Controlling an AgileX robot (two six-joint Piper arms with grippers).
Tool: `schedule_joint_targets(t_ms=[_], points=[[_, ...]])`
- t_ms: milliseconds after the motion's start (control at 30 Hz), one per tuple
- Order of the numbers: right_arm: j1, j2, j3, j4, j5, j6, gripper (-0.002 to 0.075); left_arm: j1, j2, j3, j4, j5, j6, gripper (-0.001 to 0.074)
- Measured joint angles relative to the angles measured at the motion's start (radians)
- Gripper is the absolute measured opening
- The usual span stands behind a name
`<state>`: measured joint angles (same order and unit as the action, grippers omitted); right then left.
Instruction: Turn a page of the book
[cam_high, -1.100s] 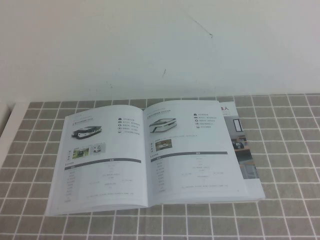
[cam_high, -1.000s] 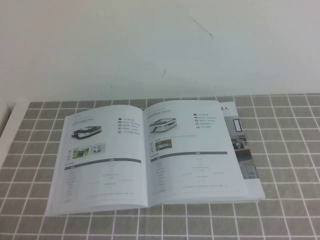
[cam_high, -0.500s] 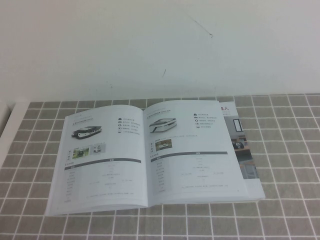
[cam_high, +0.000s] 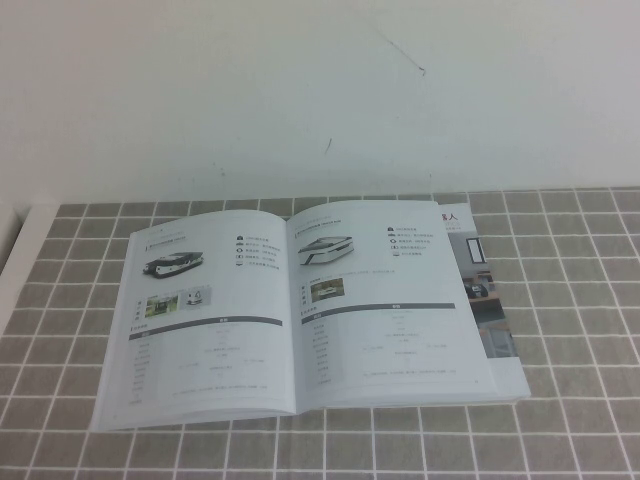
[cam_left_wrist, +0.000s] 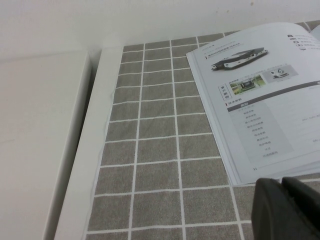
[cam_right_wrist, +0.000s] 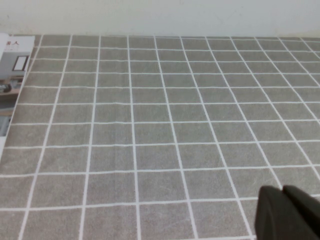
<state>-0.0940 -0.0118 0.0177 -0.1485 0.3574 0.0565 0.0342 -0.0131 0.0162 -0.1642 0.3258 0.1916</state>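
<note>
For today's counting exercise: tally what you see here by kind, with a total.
Books: 1, the book, open, with the page flat.
Grippers: 2, left gripper near the book's corner, right gripper over the tablecloth, both shut.
Tablecloths: 1.
Total: 4.

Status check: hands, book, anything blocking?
Left hand shut, near the large glossy white catalogue, off it. Right hand shut over grey checked cloth. White-boat page flat, nothing blocking.

Our left gripper (cam_left_wrist: 287, 207), at the edge of its wrist view, shows two matte black, blocky fingers with rounded top edges, divided by one thin dark seam. Our right gripper (cam_right_wrist: 287, 212) shows the same in its wrist view: two smooth black moulded fingers (cam_right_wrist: 270, 212), without visible screws, cables or markings.
</note>
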Motion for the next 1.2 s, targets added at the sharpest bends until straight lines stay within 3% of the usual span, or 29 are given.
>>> schedule_joint_targets(t_ms=[267, 567, 700, 967, 1200], points=[[0.0, 0.0, 0.009, 0.0, -0.062, 0.0, -0.0001, 0.0, 0.0, 0.005, -0.058, -0.1, 0.0, -0.0004], [0.0, 0.0, 0.011, 0.0, -0.433, 0.0, -0.0001, 0.0, 0.0, 0.005, -0.313, -0.567, -0.035, -0.0004], [0.0, 0.0, 0.011, 0.0, -0.505, 0.0, -0.0001, 0.0, 0.0, 0.005, -0.373, -0.712, -0.047, -0.0004], [0.0, 0.0, 0.011, 0.0, -0.6, 0.0, -0.0001, 0.0, 0.0, 0.005, -0.394, -0.748, -0.064, -0.0004], [0.0, 0.0, 0.011, 0.0, -0.974, 0.0, -0.0001, 0.0, 0.0, 0.005, -0.378, -0.871, -0.27, -0.0004]])
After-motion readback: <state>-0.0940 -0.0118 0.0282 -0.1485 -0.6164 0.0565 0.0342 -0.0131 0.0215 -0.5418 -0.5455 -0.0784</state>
